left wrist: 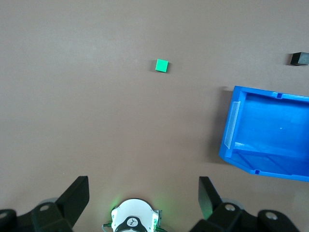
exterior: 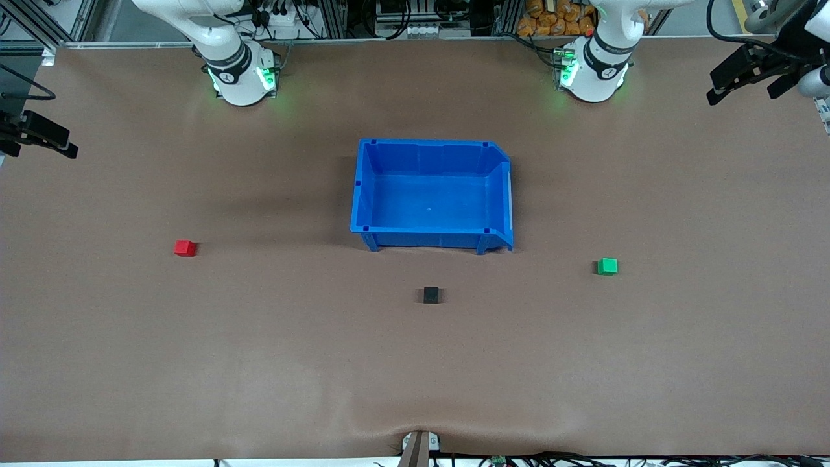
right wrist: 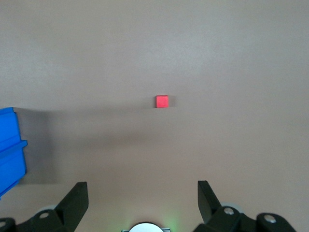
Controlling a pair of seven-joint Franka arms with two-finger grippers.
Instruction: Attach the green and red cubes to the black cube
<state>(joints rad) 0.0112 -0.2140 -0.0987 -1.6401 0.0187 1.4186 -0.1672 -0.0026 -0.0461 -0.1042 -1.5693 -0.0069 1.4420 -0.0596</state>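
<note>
Two grippers are hanging open and empty: the left gripper at upper right, the right gripper at the left edge. Nothing is being attached yet. Red cube is lying mid-left, green cube mid-right, black cube centre, below the bin. Next, I judge, each arm needs to descend over its cube.

Blue bin at worktop centre is the only bulky obstacle. Black cube sits near its front wall, apart from it, open worktop all round. Red cube toward right arm's end and green cube toward left arm's end each stand alone, reachable from above.
</note>
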